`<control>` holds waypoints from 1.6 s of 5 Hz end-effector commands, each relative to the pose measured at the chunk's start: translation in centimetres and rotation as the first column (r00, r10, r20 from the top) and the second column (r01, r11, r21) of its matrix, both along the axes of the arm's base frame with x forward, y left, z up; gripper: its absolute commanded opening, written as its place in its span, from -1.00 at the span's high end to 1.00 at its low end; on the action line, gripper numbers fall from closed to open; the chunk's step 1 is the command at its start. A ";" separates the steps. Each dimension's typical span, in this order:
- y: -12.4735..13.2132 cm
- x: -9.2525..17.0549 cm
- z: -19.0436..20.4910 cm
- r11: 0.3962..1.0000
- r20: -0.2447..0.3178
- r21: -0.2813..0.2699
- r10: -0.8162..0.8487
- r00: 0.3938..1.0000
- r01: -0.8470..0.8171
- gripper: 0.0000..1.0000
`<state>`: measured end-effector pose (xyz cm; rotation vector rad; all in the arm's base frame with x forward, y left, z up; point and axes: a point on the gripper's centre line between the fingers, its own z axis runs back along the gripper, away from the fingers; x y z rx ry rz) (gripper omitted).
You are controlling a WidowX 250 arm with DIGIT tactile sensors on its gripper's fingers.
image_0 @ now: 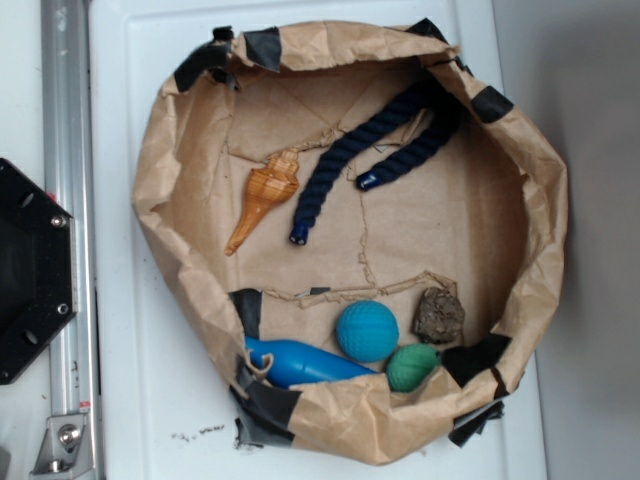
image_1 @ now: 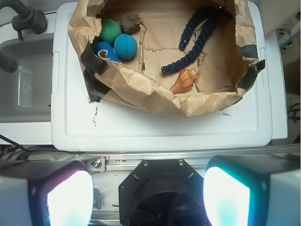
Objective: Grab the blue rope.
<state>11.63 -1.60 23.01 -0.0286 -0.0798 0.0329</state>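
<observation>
The blue rope (image_0: 385,150) is a thick navy twisted cord bent in a U, lying at the back of the brown paper bag (image_0: 165,210), its two capped ends pointing toward the orange shell (image_0: 265,197). In the wrist view the blue rope (image_1: 195,40) lies far ahead, inside the bag near its top right. My gripper (image_1: 148,197) hangs high over the black robot base, well short of the bag, open, with nothing between its two glowing pads (image_1: 70,200). The gripper does not show in the exterior view.
Also in the bag: a teal ball (image_0: 367,331), a green toy (image_0: 412,367), a bright blue pin-shaped toy (image_0: 300,362) and a brown rock (image_0: 439,316). The bag sits on a white lid (image_1: 155,125). A black base plate (image_0: 30,270) and metal rail (image_0: 65,150) lie left.
</observation>
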 end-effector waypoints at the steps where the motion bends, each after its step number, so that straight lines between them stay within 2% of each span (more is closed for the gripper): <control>1: 3.3 9.8 -7.0 0.993 0.046 -0.091 0.082 0.996 -0.078 -1.00; 2: 3.8 12.4 -10.0 0.968 0.005 -0.116 0.226 0.974 -0.224 -1.00; 3: 5.8 12.6 -11.3 0.935 -0.017 0.016 0.355 0.935 -0.355 -1.00; 4: 8.3 13.8 -13.6 0.920 0.021 -0.039 0.391 0.920 -0.390 -1.00; 5: 10.0 15.2 -15.1 0.917 0.000 0.016 0.398 0.917 -0.398 -1.00; 6: 10.8 17.2 -17.2 0.927 0.008 0.004 0.374 0.927 -0.374 -1.00; 8: 10.8 19.1 -18.5 0.931 0.001 0.034 0.364 0.931 -0.364 -1.00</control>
